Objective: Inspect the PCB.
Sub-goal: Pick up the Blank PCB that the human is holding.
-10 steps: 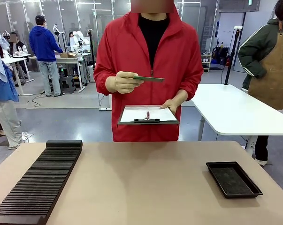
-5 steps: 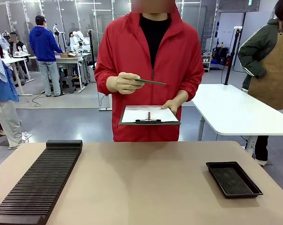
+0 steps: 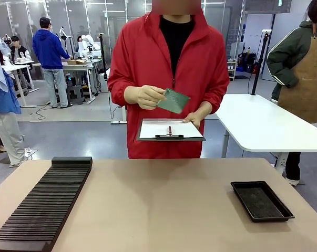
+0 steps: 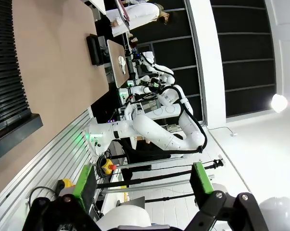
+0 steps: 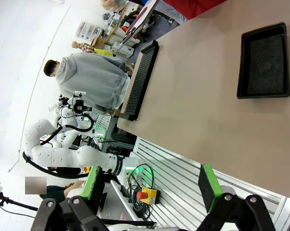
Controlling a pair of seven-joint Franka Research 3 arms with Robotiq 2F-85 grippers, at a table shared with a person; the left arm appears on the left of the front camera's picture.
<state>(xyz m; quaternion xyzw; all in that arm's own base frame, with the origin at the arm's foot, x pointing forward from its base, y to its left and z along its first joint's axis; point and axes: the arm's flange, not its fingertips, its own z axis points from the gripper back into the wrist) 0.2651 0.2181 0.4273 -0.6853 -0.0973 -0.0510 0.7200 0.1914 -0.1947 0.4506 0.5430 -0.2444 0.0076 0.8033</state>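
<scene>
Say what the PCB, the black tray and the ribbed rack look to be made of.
PCB: green laminate board with a slight grey sheen, stiff and flat in the person's hand.
Black tray: probably moulded plastic, matte, with a grainy floor.
Ribbed rack: likely dark matte plastic, with even moulded ribs.

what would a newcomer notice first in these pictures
The eye goes first to the person in the red jacket across the table, who holds the green PCB tilted in one hand above a clipboard held in the other. On the table, a long black slotted rack lies at the robot's left and a shallow black tray at its right.
</scene>
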